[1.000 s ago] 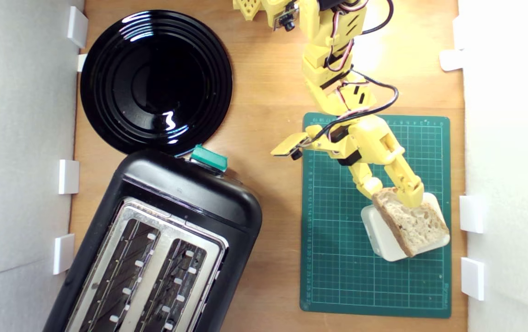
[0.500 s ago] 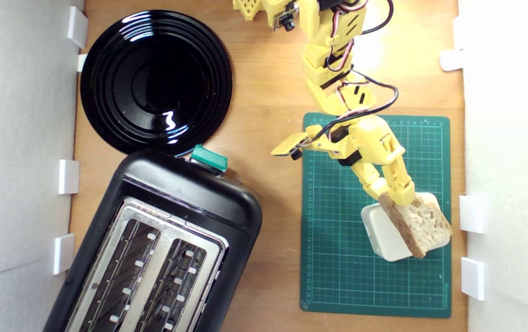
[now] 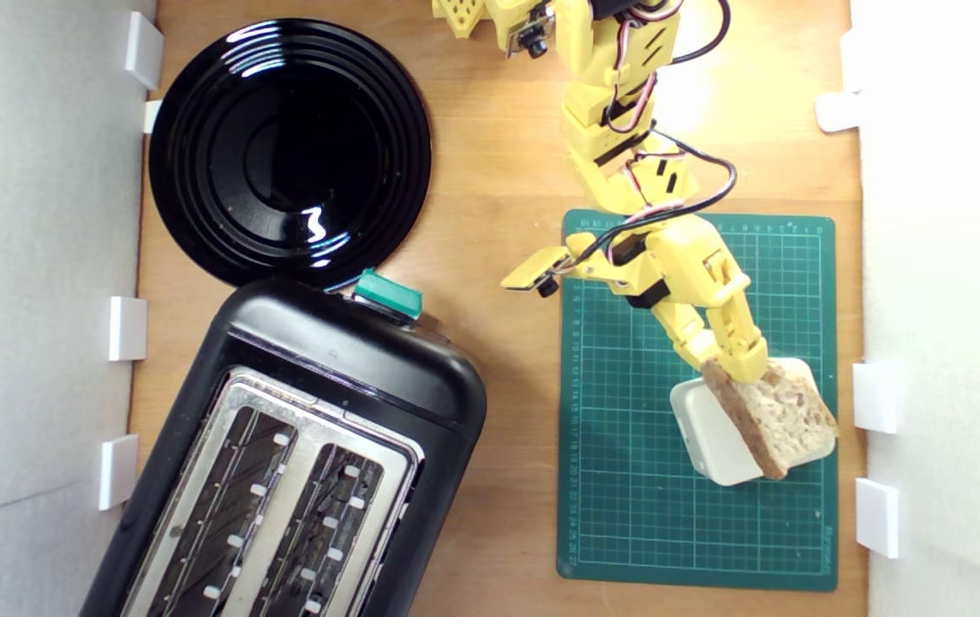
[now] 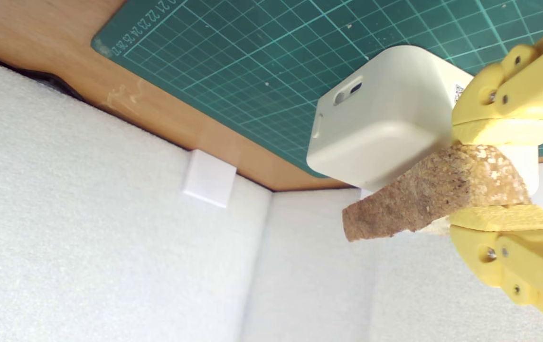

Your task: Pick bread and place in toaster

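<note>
The bread (image 3: 785,416), a slice with pale crumb and brown crust, hangs tilted above the cream box (image 3: 708,433) on the green mat. My yellow gripper (image 3: 726,364) is shut on its upper corner. In the wrist view the two fingers (image 4: 499,130) clamp the crust end of the bread (image 4: 423,197), which is lifted off the cream box (image 4: 380,123). The black toaster (image 3: 353,360) with its silver top, two long slots and green lever knob (image 3: 387,291) lies at the exterior view's lower left, far from the gripper.
A round glossy black plate (image 3: 289,150) sits at the exterior view's upper left, touching the toaster's end. The green cutting mat (image 3: 627,480) covers the right of the wooden table. White foam walls (image 3: 36,257) with small white blocks (image 3: 875,398) line both sides.
The gripper closed on the bread's corner and tipped it up off the cream box; the slice now shows narrower and shifted slightly to the exterior view's right. Little movement in the last half second.
</note>
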